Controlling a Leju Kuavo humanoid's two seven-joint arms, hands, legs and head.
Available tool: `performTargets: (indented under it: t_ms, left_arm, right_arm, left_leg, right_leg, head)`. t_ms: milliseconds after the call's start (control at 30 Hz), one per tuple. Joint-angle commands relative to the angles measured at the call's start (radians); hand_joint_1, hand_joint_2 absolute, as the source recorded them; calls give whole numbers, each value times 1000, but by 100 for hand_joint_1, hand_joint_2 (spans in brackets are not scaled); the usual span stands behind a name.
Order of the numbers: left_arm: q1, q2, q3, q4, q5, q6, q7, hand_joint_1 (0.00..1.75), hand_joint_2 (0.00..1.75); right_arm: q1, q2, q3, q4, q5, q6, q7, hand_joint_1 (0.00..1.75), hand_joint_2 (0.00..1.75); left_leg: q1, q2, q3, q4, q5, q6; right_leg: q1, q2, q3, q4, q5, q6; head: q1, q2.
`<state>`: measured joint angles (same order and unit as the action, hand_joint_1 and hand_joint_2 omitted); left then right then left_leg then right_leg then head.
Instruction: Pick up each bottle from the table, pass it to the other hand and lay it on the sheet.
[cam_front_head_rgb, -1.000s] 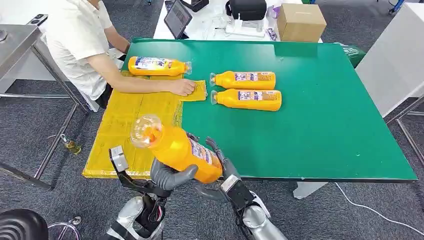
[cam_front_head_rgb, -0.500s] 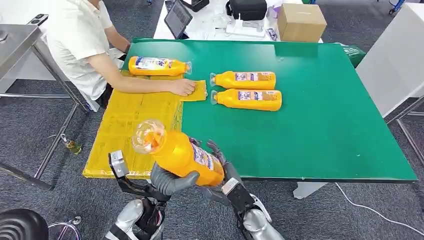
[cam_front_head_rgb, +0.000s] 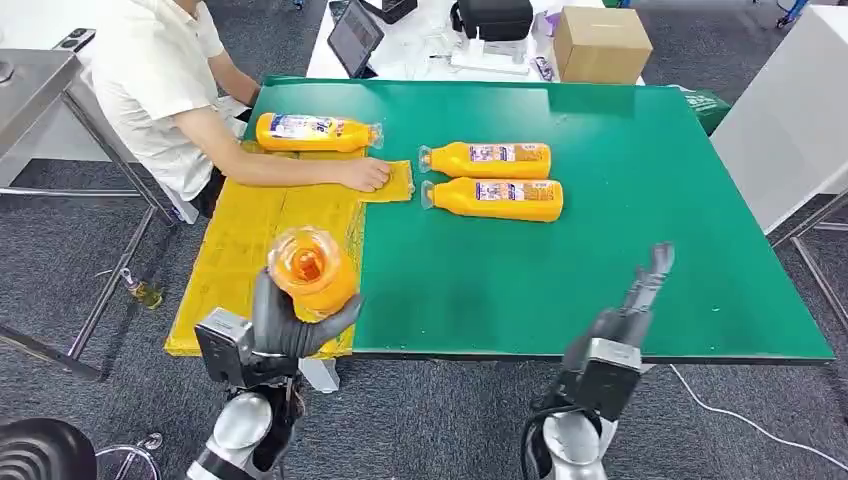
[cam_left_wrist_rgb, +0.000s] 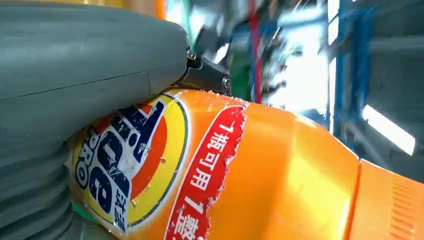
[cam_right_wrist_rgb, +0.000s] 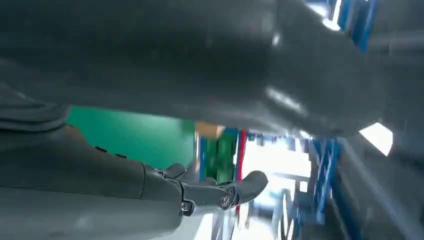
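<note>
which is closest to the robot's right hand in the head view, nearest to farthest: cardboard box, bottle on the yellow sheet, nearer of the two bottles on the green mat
From the right hand:
1. Nearer bottle on the green mat, ahead and left.
2. Cardboard box, beyond the table's far edge.
3. Bottle on the yellow sheet, far left by the person.

The green surface (cam_front_head_rgb: 620, 230) carries a yellow sheet (cam_front_head_rgb: 250, 240) along its left side. Two orange bottles (cam_front_head_rgb: 495, 180) lie side by side near the middle. A third bottle (cam_front_head_rgb: 315, 132) lies on the sheet's far end.
</note>
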<state>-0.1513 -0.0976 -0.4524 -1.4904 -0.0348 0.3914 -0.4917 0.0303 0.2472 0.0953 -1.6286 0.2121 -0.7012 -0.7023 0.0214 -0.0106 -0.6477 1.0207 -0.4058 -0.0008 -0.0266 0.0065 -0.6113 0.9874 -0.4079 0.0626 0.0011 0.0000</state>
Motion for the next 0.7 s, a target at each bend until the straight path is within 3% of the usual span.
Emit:
performTargets:
  t_ms: [33, 467, 533, 700]
  left_arm:
    - [-51, 56, 5, 32, -106, 67, 30, 141, 175]
    - [-62, 62, 1, 49, -174, 110, 37, 141, 175]
    - [-110, 89, -26, 129, -352, 153, 100, 133, 175]
    - [-310, 114, -90, 473, -882, 159, 295, 161, 175]
  right_arm:
    - [-4, 70, -233, -15, -15, 3, 4, 0, 0]
    - [-5, 71, -231, -16, -6, 3, 4, 0, 0]
    - [-14, 68, -214, 11, -17, 3, 4, 0, 0]
    - [-78, 10, -103, 146, -65, 3, 4, 0, 0]
  left_leg:
    - [0, -1, 3, -1, -1, 1]
    - [0, 0, 6, -1, -2, 2]
    - [0, 0, 6, -1, -2, 2]
    - [0, -1, 6, -2, 0, 1]
  right_leg:
    - [1, -2, 4, -1, -1, -2]
    - [1, -1, 6, -1, -2, -3]
    - [1, -2, 7, -1, -2, -3]
    - [1, -2, 7, -2, 0, -3]
  head:
    - [0, 0]
    - [0, 0]
    - [0, 0]
    - [0, 0]
